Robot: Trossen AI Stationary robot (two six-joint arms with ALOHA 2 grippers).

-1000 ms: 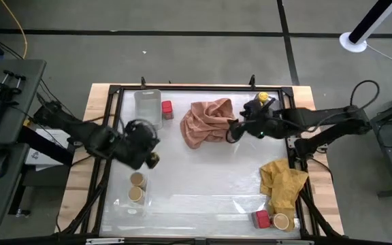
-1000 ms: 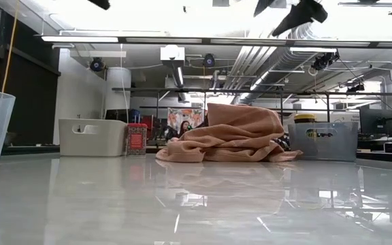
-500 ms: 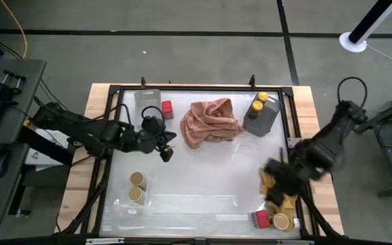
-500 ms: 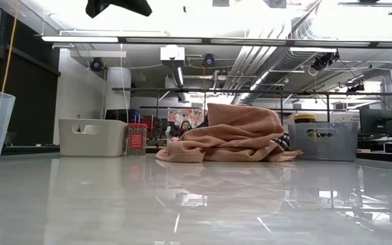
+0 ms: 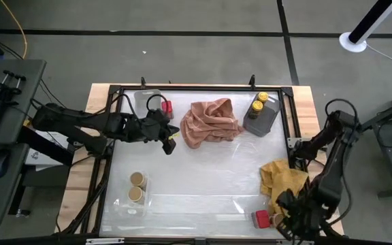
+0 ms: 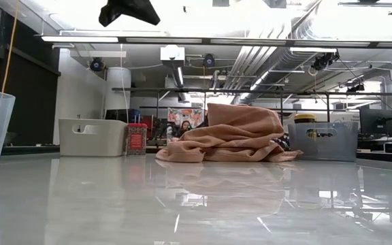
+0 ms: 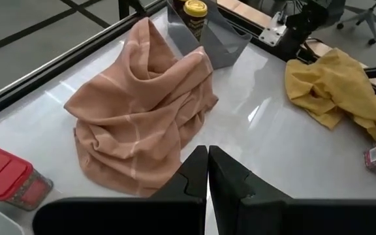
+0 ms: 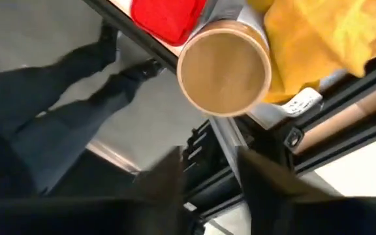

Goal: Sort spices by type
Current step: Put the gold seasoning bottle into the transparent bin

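The left end effector hangs above the counter with its fingers pressed together and empty, just beside the pink cloth and near the red boxy spice that stands next to the clear tray at the far edge; the right end effector hovers over the near right corner with its fingers spread apart and empty, above the tan-lidded jar and the second red boxy spice, both beside the yellow cloth; two more tan-lidded jars sit together at the near left; a yellow-lidded jar stands in the grey tray at the far right, with another yellow lid just behind it.
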